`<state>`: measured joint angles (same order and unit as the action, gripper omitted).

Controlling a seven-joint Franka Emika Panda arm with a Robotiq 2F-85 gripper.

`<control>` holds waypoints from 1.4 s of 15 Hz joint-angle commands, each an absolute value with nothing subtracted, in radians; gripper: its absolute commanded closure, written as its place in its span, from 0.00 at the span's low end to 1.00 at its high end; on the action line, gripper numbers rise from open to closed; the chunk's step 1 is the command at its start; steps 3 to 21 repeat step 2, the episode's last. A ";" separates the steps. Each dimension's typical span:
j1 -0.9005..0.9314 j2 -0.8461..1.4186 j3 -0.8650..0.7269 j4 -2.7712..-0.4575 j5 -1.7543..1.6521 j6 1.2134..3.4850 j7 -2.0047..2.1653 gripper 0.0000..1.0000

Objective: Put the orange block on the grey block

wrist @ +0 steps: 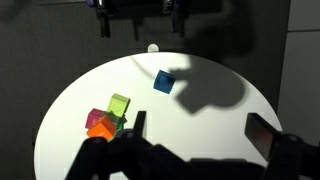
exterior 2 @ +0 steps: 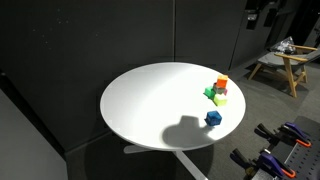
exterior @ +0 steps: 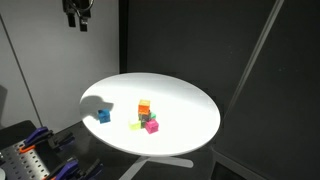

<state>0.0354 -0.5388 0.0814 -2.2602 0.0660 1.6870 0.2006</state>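
The orange block (exterior: 144,104) is sitting in a tight cluster of cubes near the middle of the round white desk (exterior: 190,110). It is appearing to rest on top of another cube, whose colour is too small to tell. A pink cube (exterior: 152,126) and a yellow-green cube (exterior: 137,126) are lying just beside it, and a blue cube (exterior: 102,115) is lying apart from the cluster. The tool (wrist: 138,18) is hanging well above the desk with its fingers spread wide, gripping nothing.
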 commanded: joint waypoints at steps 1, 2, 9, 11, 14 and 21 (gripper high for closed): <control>0.031 -0.538 0.085 -2.258 0.068 1.685 0.199 0.00; 0.031 -0.538 0.085 -2.258 0.068 1.685 0.199 0.00; 0.031 -0.538 0.085 -2.258 0.068 1.685 0.199 0.00; 0.031 -0.538 0.085 -2.258 0.068 1.685 0.199 0.00; 0.031 -0.538 0.085 -2.258 0.068 1.685 0.199 0.00; 0.031 -0.538 0.085 -2.258 0.068 1.685 0.199 0.00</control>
